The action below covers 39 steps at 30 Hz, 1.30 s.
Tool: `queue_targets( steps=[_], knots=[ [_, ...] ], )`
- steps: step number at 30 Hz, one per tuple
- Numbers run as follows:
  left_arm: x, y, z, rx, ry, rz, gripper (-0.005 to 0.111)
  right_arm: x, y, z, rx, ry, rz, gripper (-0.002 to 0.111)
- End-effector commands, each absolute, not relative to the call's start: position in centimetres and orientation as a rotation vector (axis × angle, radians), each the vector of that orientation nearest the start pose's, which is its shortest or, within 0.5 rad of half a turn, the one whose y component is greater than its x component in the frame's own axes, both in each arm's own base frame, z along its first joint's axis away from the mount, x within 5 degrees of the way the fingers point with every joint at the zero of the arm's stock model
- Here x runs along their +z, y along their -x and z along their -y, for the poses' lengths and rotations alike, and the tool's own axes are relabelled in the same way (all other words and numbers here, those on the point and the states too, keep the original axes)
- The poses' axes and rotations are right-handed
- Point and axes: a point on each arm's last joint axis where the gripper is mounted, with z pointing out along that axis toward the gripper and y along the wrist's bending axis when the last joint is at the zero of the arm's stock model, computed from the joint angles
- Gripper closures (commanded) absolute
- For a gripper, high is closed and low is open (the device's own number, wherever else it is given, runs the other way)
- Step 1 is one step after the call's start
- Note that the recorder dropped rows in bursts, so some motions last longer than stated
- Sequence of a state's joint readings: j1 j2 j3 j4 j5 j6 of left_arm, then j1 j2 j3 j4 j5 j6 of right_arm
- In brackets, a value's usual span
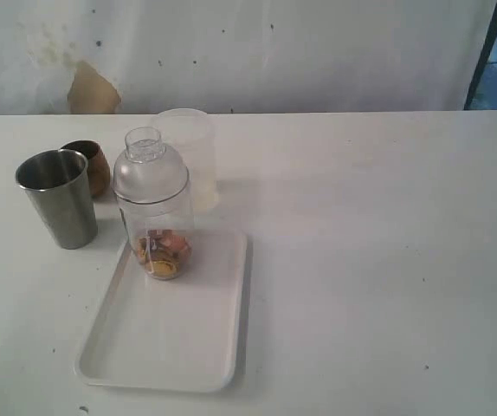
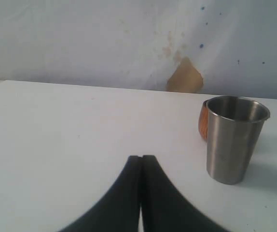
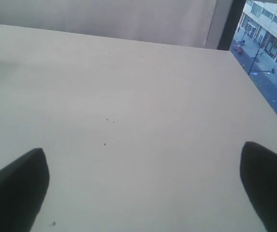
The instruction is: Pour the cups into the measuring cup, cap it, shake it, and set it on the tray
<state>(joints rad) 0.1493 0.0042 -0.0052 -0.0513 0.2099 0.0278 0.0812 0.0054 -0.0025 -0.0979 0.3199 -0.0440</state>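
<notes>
The clear measuring cup (image 1: 157, 238) stands upright on the white tray (image 1: 175, 338), at its far left corner, with small brownish pieces in its bottom. The dome-shaped cap (image 1: 149, 169) sits on top of it. Left of the tray stand the steel tumbler (image 1: 57, 198) (image 2: 234, 137) and, behind it, the small copper-brown cup (image 1: 90, 165) (image 2: 203, 123), both upright on the table. My left gripper (image 2: 142, 157) is shut on nothing, high over the table some way from the tumbler. My right gripper (image 3: 143, 166) is wide open over bare table. Only a small dark bit of my right arm shows in the exterior view, at its right edge.
A cloudy frosted plastic cup (image 1: 188, 152) stands right behind the measuring cup. The white table (image 1: 387, 260) stretches to the right, and its far right edge (image 3: 259, 92) shows in the right wrist view. A stained white wall rises behind the table.
</notes>
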Motion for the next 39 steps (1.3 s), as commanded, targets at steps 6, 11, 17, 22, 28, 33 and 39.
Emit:
queue_targets(
  steps=[6, 11, 17, 22, 28, 33, 39],
  knots=[
    [19.5, -5.5, -0.7, 0.086, 0.139, -1.680, 0.107, 18.4, -5.4, -0.1, -0.085, 0.172, -1.794, 0.008],
    [19.5, -5.5, -0.7, 0.086, 0.139, -1.680, 0.107, 18.2, -5.4, 0.0, -0.084, 0.168, -1.821, 0.026],
    [19.5, -5.5, -0.7, 0.086, 0.139, -1.680, 0.107, 18.2, -5.3, 0.0, -0.031, 0.099, -1.832, 0.093],
    [19.5, -5.5, -0.7, 0.086, 0.139, -1.680, 0.107, 18.2, -5.3, 0.0, -0.028, 0.094, -1.832, 0.108],
    [19.5, -5.5, -0.7, 0.086, 0.139, -1.680, 0.107, 18.2, -5.3, 0.1, -0.076, 0.131, -1.829, 0.108],
    [19.5, -5.5, -0.7, 0.086, 0.139, -1.680, 0.107, 18.2, -5.3, 0.5, -0.109, 0.041, -1.833, 0.108],
    [19.5, -5.5, -0.7, 0.086, 0.139, -1.680, 0.107, 18.2, -5.3, 1.0, -0.207, 0.008, -1.831, 0.108]
  ],
)
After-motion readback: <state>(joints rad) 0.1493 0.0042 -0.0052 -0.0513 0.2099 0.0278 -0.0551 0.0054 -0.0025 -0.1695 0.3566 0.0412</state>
